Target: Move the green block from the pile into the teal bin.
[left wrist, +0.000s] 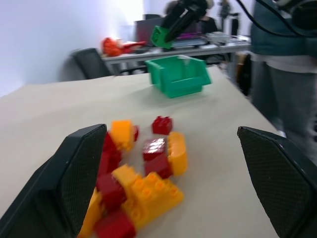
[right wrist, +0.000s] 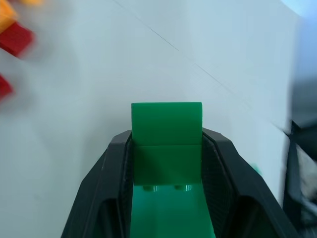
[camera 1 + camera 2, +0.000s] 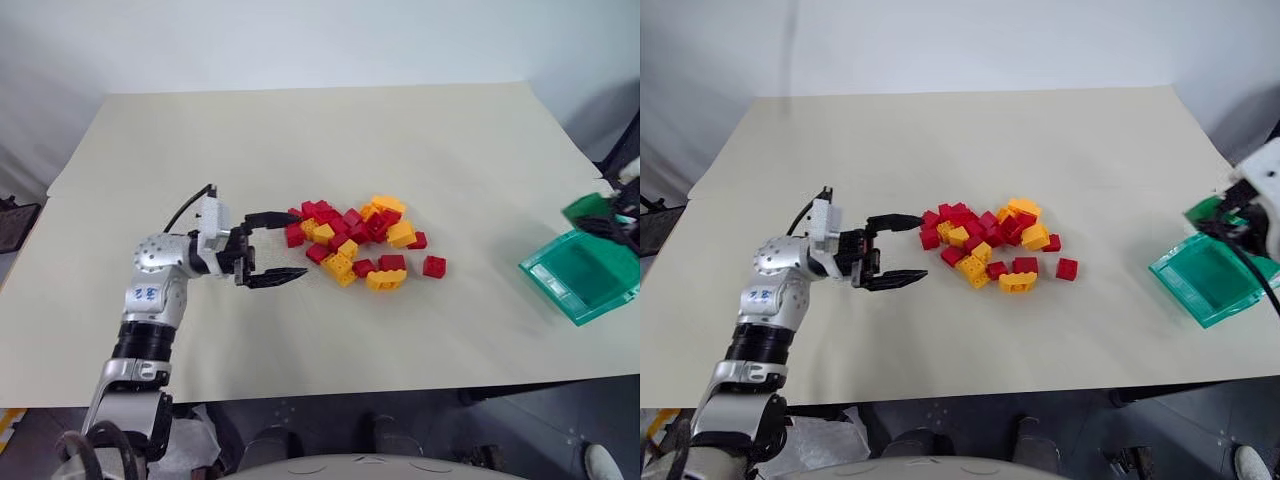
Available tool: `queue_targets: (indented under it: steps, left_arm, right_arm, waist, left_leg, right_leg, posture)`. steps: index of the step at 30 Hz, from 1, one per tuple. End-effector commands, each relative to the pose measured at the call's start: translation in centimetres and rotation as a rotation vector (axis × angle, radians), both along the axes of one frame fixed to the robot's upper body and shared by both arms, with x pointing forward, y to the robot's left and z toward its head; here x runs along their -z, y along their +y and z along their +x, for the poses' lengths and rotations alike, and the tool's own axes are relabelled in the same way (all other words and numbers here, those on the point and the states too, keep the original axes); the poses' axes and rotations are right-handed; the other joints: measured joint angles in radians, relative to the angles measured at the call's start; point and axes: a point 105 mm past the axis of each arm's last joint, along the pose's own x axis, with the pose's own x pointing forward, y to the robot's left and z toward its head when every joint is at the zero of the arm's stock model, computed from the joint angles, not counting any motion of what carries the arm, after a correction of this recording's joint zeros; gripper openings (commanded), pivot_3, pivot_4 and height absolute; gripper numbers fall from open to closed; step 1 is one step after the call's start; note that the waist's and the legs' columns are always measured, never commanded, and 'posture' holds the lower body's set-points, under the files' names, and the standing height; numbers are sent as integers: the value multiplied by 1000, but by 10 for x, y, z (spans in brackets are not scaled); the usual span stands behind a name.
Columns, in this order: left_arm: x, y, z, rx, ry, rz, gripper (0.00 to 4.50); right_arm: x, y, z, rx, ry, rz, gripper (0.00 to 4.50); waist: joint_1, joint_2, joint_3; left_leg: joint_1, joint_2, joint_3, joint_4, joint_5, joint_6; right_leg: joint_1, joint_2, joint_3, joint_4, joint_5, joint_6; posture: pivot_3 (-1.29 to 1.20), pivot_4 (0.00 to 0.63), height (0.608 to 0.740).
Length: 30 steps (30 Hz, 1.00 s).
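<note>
From the head views we see a matte, cream-coloured table [image 3: 300, 130] carrying the pile [image 3: 358, 242], a loose heap of glossy red and yellow-orange studded bricks, some snapped together. Our left gripper [image 3: 272, 247] sits just beside the pile's left edge, its two black curved fingers spread apart and grasping nothing. At the table's right edge lies the teal bin [image 3: 582, 277], a shallow rectangular tray of translucent plastic with low walls. Our right gripper [image 3: 1228, 214] hangs at the bin's far corner, with a bit of dark green showing at its tip.

In the left wrist view, our own two fingers [image 1: 74, 173] show a fine dimpled texture on their pads and stand wide apart. Between them lie rounded and square bricks, studs glinting. Farther off, the bin appears as a solid green box, and above it the right gripper's black fingers pinch the green block [image 1: 161, 37]. A person stands past the table's edge.

In the right wrist view, the green block [image 2: 166, 144] is clamped flat between our black textured fingers, smooth-faced and square-edged, with small studs visible underneath. Blurred red bricks lie well apart from it.
</note>
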Motion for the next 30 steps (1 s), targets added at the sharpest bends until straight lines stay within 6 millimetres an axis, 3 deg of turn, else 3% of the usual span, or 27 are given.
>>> queue_targets:
  steps: [1,8,12,21,26,28,30]
  left_arm:
    - [-11,-18,6,26,-58,28,4500]
    - [-19,-36,12,56,-88,64,4500]
    - [-21,-45,21,45,-101,88,4500]
    - [-26,-52,28,30,-93,55,4500]
    - [-27,-51,27,38,-83,27,4500]
    - [-27,-49,32,-13,-45,22,4500]
    - [-27,-42,35,-68,-21,-5,4500]
  right_arm:
    - [-5,-28,-12,129,-18,-40,1465]
    - [19,-30,-4,148,39,-29,1465]
    - [38,-38,1,182,90,-113,1465]
    - [26,-34,6,182,53,-114,4454]
    - [13,-30,3,157,37,-119,4454]
    - [8,-20,2,100,23,-112,4454]
    - [2,3,2,-18,2,-71,4454]
  waist:
    - [0,-1,0]
    - [-4,-1,0]
    - [2,-1,1]
    - [5,-1,1]
    - [3,-1,1]
    - [4,-1,1]
    - [3,-1,1]
  left_leg:
    - [0,0,0,0,0,0]
    - [0,0,1,0,0,0]
    - [0,0,0,1,1,1]
    - [-2,-1,-1,0,1,1]
    - [-2,-1,-1,0,1,1]
    - [-1,-1,-1,0,1,1]
    - [-1,-1,-1,0,1,1]
  right_leg:
    - [0,0,0,0,0,0]
    - [0,0,0,0,0,0]
    - [0,0,0,0,0,0]
    - [0,-1,-1,-1,1,1]
    - [0,-1,-1,-1,1,1]
    - [0,-1,-1,-1,1,1]
    - [0,-1,-1,-1,1,1]
  posture:
    - [0,150,740]
    - [0,150,740]
    - [0,150,740]
    - [0,150,740]
    - [0,150,740]
    - [0,150,740]
    - [0,150,740]
